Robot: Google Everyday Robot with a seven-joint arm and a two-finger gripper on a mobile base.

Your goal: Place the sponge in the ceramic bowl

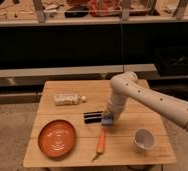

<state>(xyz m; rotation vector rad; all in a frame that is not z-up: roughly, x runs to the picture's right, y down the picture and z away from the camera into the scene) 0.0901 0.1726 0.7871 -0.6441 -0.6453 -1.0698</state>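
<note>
On the desk (52, 115): I see a slatted wooden top from my remote seat, with the arm (152, 100) reaching in from the right.
arm: white; it comes in at the right edge, bends above the back half of the desk, then drops toward the middle.
pincer (108, 118): low over the middle of the desk, just right of the black bar (93, 116); its fingers are pressed together, pinching the sponge (107, 120).
sponge: a small blue block at the pincer's tip, just beside the right end of the black bar and just behind the thin end of the carrot (101, 141). I cannot tell whether its underside touches the wood.
ceramic bowl (57, 138): a wide, shallow orange-red dish with rings inside, sitting on the front left part of the desk, well apart from the sponge.
black bar: flat, lying crosswise near the centre, between the bottle (68, 99) and the carrot.
carrot: orange, lying in front of the pincer, between the ceramic bowl and the white cup (143, 140), with its thick end toward the front edge.
white cup: upright at the front right, under the arm's forearm as I view it.
bottle: pale, on its side at the back left, with its cap pointing right.
</note>
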